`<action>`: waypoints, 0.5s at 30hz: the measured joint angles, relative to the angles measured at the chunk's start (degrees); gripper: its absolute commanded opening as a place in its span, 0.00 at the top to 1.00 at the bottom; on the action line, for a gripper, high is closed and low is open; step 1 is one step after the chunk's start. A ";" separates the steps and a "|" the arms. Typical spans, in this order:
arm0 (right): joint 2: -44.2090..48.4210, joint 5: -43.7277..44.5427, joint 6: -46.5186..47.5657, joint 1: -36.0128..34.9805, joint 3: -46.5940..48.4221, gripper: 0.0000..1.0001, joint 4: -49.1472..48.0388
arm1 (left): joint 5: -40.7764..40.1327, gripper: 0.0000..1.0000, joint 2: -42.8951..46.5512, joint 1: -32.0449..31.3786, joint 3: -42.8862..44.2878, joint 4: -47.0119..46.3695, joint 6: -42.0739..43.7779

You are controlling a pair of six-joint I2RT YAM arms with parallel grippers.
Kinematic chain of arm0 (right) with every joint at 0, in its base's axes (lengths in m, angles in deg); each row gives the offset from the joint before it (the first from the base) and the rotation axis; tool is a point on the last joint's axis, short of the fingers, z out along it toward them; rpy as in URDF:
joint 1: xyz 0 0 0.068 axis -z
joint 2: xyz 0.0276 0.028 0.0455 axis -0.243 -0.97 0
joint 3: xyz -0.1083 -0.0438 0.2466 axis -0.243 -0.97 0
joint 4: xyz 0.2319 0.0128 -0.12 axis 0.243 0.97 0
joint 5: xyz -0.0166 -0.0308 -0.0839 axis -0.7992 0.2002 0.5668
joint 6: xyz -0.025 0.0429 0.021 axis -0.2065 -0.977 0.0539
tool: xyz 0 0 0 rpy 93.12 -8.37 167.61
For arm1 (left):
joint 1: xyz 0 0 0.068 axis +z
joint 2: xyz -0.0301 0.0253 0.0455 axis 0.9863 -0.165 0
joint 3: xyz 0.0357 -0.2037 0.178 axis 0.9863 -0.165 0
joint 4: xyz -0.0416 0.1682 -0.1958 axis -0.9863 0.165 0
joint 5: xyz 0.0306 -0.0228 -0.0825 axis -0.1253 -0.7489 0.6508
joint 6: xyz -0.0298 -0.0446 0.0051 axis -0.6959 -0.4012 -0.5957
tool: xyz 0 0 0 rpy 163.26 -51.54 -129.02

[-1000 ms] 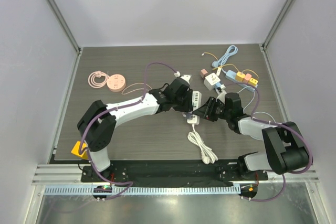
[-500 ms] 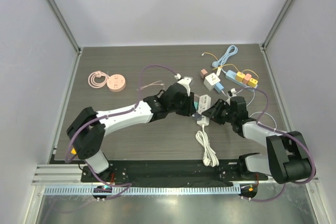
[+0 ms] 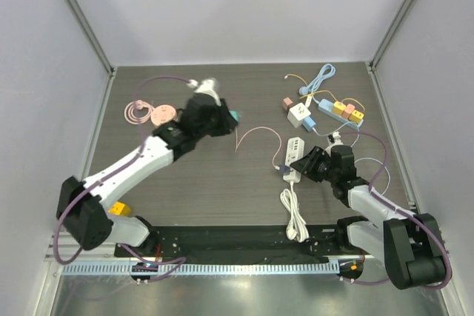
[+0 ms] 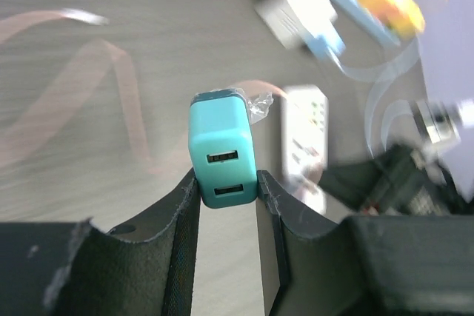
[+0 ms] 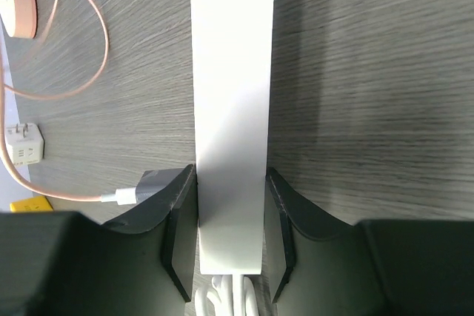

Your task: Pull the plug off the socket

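The plug (image 4: 221,155) is teal, and the strip (image 5: 231,109) is plain white on a table (image 3: 185,183) of dark grey wood grain. Far left of the strip lies a salmon-pink disc (image 3: 164,115); beyond the strip are what look like yellow and orange blocks (image 3: 348,111).

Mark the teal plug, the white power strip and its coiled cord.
teal plug (image 4: 222,155), left wrist view, on its end face with two slots.
white power strip (image 5: 231,109), right wrist view, middle of its top face.
coiled cord (image 3: 293,215), top external view, middle of the bundle.
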 measured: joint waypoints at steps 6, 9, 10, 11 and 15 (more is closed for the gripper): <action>0.72 -0.52 0.50 0.00 -0.57 0.99 -0.28 | 1.03 1.00 10.78 18.69 -6.25 5.16 -1.75; 0.70 -0.76 0.66 0.02 -0.70 0.99 -0.63 | 2.05 1.00 12.92 23.08 -7.80 8.33 -1.51; 0.61 -0.83 0.70 0.02 -0.70 0.99 -0.74 | 2.45 1.00 13.00 24.04 -7.89 9.14 -1.46; 0.46 -0.96 0.74 0.04 -0.70 0.99 -0.90 | 2.84 1.00 12.96 25.09 -7.91 10.16 -1.44; 0.11 -1.29 0.85 0.04 -0.70 0.99 -1.27 | 1.99 1.00 12.94 28.00 -9.14 13.75 -2.58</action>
